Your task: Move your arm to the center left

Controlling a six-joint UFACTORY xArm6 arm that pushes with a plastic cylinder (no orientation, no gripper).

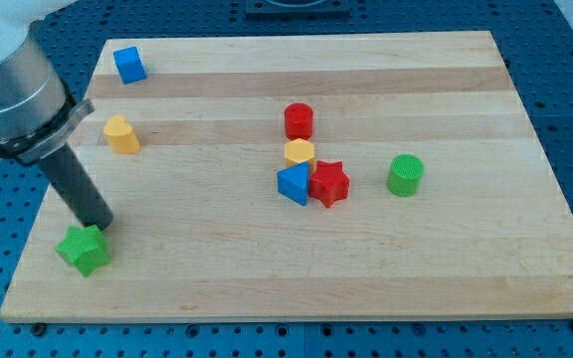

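My dark rod comes down from the view's upper left, and my tip (pixel 99 224) rests on the wooden board (pixel 296 259) at its lower left. It sits just above and right of a green star block (pixel 84 249), close to or touching its top edge. A yellow block (pixel 120 134) lies above my tip, near the left edge. A blue cube (pixel 129 64) sits at the top left corner.
Near the board's centre a cluster holds a red cylinder (pixel 298 120), a yellow hexagon block (pixel 299 152), a blue triangle block (pixel 292 185) and a red star block (pixel 328 183). A green cylinder (pixel 405 174) stands to their right.
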